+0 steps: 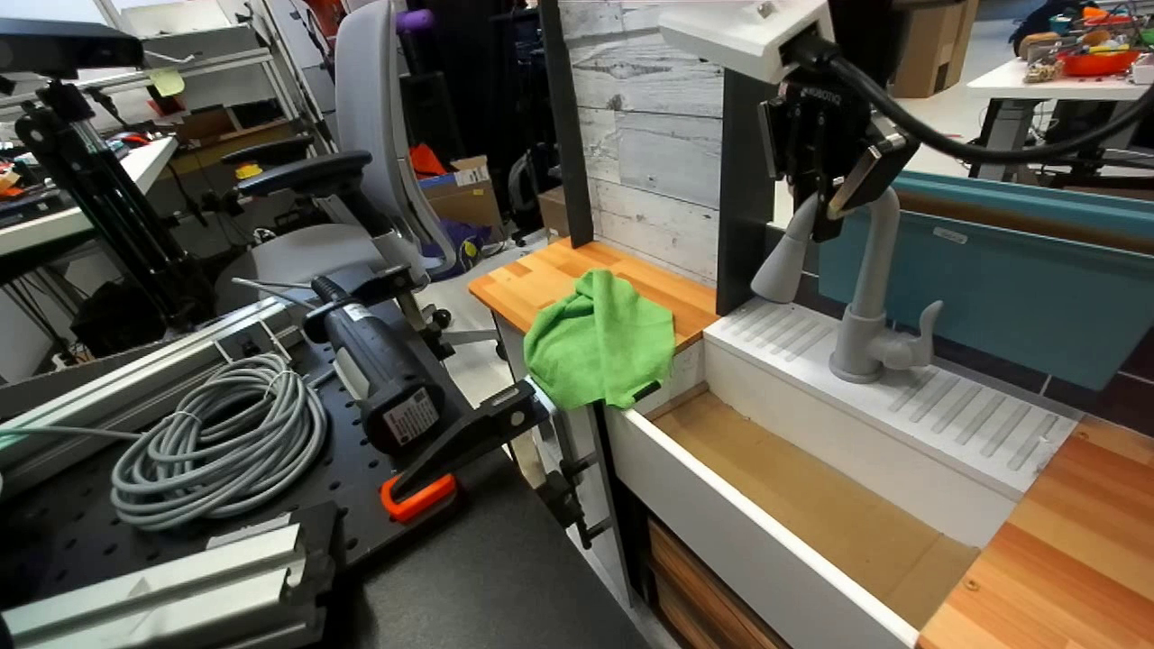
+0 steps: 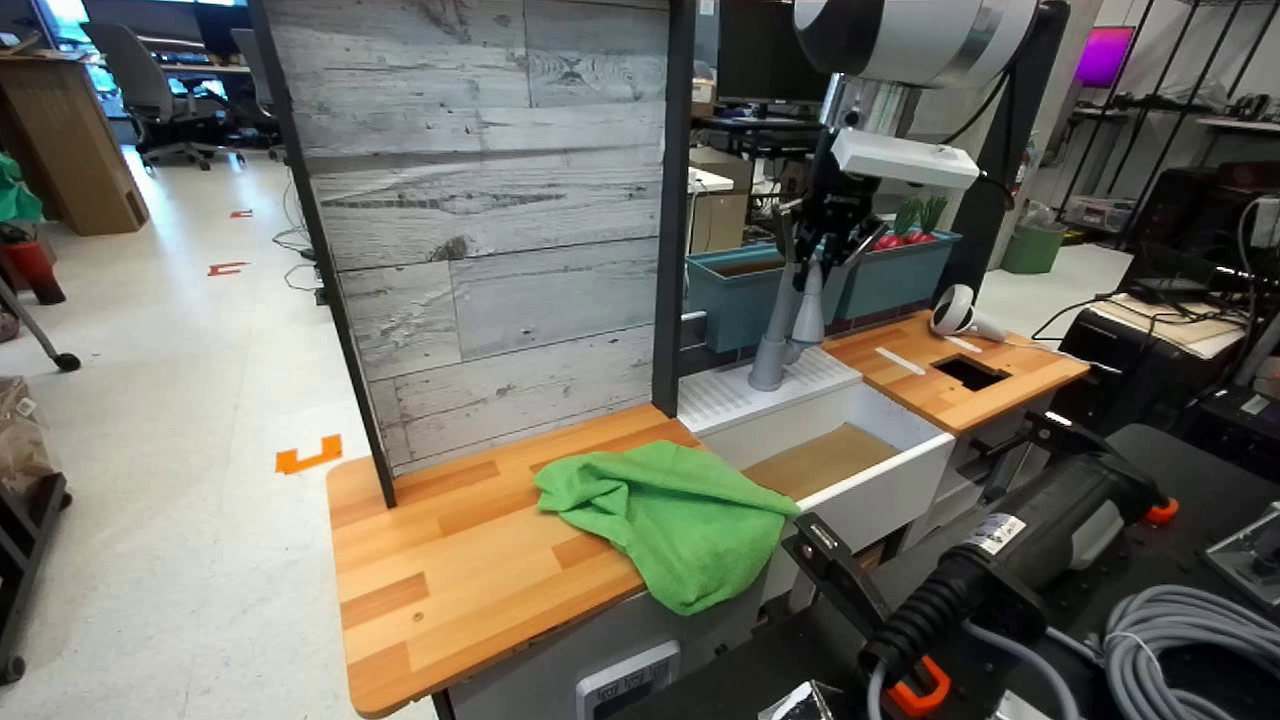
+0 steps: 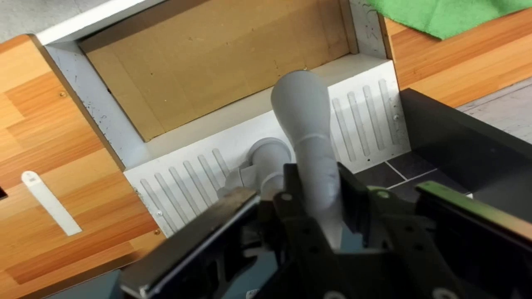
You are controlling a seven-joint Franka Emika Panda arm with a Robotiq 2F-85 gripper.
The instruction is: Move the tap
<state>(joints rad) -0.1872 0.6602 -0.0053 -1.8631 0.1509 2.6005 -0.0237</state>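
Note:
The tap is matte grey, with its thick base and body (image 1: pixel 870 261) standing upright on the ribbed white ledge. It also shows in an exterior view (image 2: pixel 769 360) and, from above, in the wrist view (image 3: pixel 301 104). Its flared spout end points down toward the wooden panel side in an exterior view. The small side lever (image 1: pixel 924 338) sticks out near the base. My gripper (image 1: pixel 816 212) is at the top of the gooseneck. In the wrist view the black fingers (image 3: pixel 318 178) lie against both sides of the spout, shut on it. The top of the curve is hidden by the fingers.
Below the ledge is a white sink (image 1: pixel 766 532) with a cardboard bottom. A green cloth (image 1: pixel 599 342) lies on the wooden counter (image 2: pixel 440 560) beside it. Teal planters (image 1: pixel 1001 279) hang right behind the tap. A dark post (image 1: pixel 746 180) and plank panel (image 2: pixel 490 250) stand close by.

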